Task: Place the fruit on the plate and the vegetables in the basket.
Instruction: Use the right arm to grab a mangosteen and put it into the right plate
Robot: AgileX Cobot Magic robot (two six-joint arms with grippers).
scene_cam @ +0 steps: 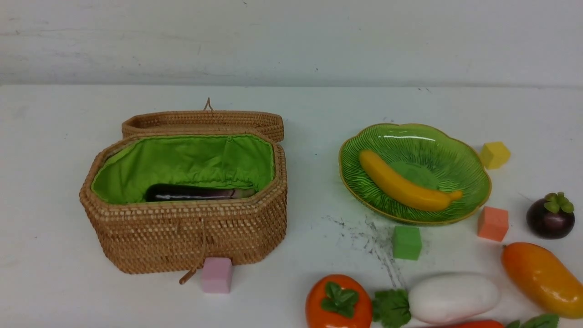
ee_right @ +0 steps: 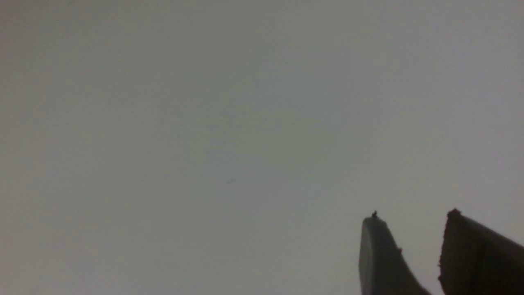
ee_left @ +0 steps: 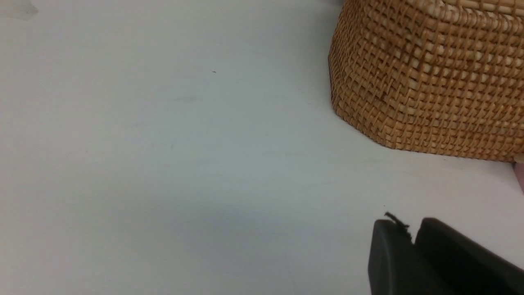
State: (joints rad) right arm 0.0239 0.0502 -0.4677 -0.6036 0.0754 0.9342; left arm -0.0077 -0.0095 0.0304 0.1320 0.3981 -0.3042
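Red vegetable [scene_cam: 478, 324], cropped at the table's [scene_cam: 291, 114] near edge; glossy radish [scene_cam: 453, 298] beside it looks slippery, I'd pinch its middle. Left gripper [ee_left: 411, 239]: jaws seemingly together; right gripper [ee_right: 413, 219]: apart.

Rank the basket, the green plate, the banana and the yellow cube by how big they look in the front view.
Largest to smallest:
1. basket
2. plate
3. banana
4. yellow cube
The gaps are clear, so nearness to the camera hardly matters.
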